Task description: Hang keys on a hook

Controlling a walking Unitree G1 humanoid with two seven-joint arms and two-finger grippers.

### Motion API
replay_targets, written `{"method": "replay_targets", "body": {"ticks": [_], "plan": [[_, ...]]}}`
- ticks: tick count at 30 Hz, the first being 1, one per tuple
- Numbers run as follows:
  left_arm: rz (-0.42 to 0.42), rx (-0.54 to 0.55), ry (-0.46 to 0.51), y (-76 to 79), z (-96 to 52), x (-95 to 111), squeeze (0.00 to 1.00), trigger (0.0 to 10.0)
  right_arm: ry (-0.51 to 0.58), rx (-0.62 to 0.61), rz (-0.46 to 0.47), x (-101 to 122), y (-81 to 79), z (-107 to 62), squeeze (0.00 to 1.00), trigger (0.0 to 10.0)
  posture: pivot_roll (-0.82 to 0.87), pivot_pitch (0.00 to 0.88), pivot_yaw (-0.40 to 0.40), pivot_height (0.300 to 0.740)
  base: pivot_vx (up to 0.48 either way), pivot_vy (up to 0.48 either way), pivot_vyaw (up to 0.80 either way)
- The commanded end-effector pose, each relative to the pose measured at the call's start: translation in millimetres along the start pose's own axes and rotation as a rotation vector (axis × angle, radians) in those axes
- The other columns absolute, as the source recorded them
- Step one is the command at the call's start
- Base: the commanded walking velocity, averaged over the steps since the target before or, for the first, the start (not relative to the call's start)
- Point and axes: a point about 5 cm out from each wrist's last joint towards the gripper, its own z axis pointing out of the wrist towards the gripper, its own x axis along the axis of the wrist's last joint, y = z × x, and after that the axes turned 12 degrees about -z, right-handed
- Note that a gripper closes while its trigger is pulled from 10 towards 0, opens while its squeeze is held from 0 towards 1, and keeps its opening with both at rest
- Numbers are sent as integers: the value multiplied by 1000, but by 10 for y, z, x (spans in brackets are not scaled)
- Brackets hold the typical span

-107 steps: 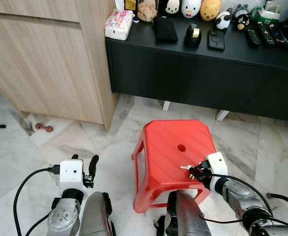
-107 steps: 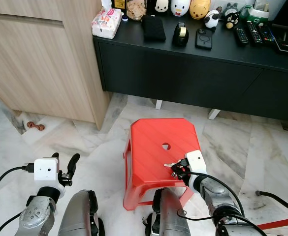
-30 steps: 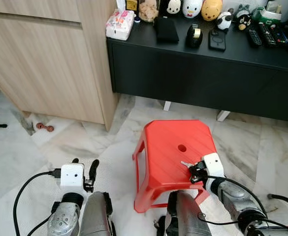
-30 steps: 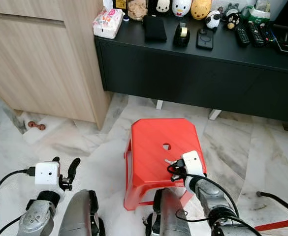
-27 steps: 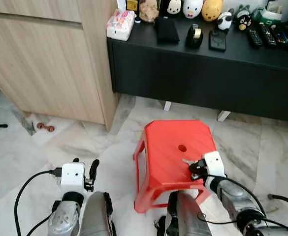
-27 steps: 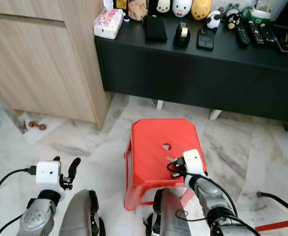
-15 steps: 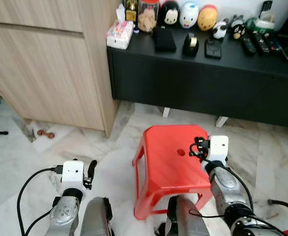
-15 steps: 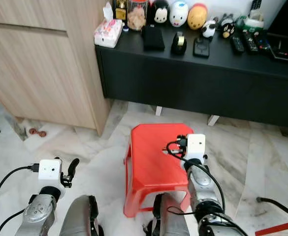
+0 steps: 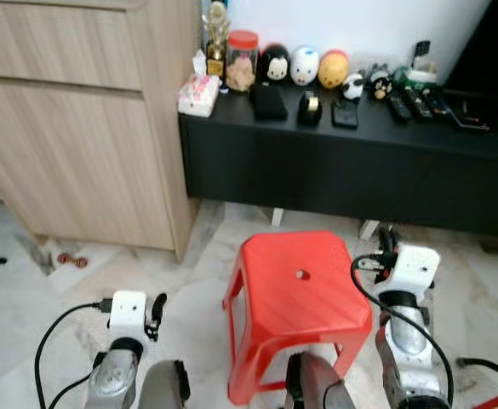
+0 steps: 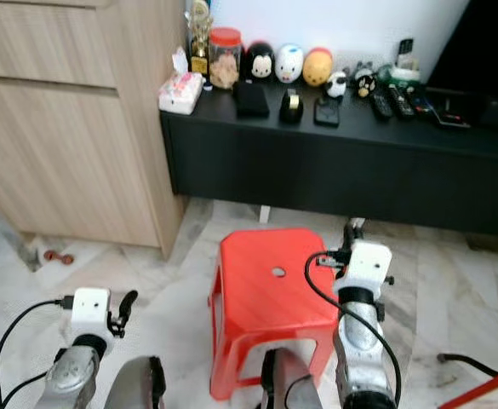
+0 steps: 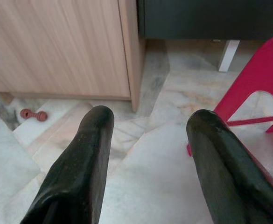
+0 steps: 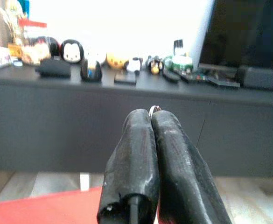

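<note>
My right gripper [image 12: 151,122] is pinched shut on the keys [image 12: 153,109]; a sliver of metal glints at its tips, raised over the red stool's [image 9: 295,294] three o'clock edge. I see no hook, so I cannot tell its direction. At eight o'clock, my left gripper [image 11: 148,135] hangs wide open, empty. One stool, one bunch.

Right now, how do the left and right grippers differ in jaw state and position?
The left gripper has its jaws spread wide with nothing between them; the right gripper has its jaws pressed together, a sliver of metal, likely the keys, showing at the tips. The left gripper hangs low over the marble floor left of the red stool; the right gripper is raised beside the stool's right edge. Both have black fingers.
</note>
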Motion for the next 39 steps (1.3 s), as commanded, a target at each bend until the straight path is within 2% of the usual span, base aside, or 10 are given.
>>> {"method": "replay_targets", "body": {"ticks": [1, 8, 21, 31, 37, 39], "plan": [[-21, -9, 4, 17, 14, -10, 0, 10000, -1, 10, -5, 33, -16, 5, 0, 10000, 50, 0, -96, 595, 0, 0, 0], [-10, -32, 13, 45, 25, -18, 0, 10000, -15, 2, 6, 59, -41, 18, 0, 10000, 52, 0, -98, 595, 0, 0, 0], [-5, -56, 24, 98, 31, -55, 0, 10000, -95, 16, 41, -20, -24, -22, 0, 10000, 34, 0, -96, 595, -270, 0, 0], [-1, -68, 21, 144, 23, -89, 0, 10000, -110, 26, 45, -28, 11, 15, 0, 10000, 32, 0, -101, 595, -345, 0, 0], [16, -60, 11, 137, 28, -106, 0, 10000, -120, 36, 80, -35, -2, 28, 0, 10000, 34, 0, -101, 595, 0, 0, 0], [16, -58, 10, 134, 28, -112, 0, 10000, -110, 40, 69, -27, -1, 34, 0, 10000, 36, 0, -100, 608, 0, 0, 0]]}}
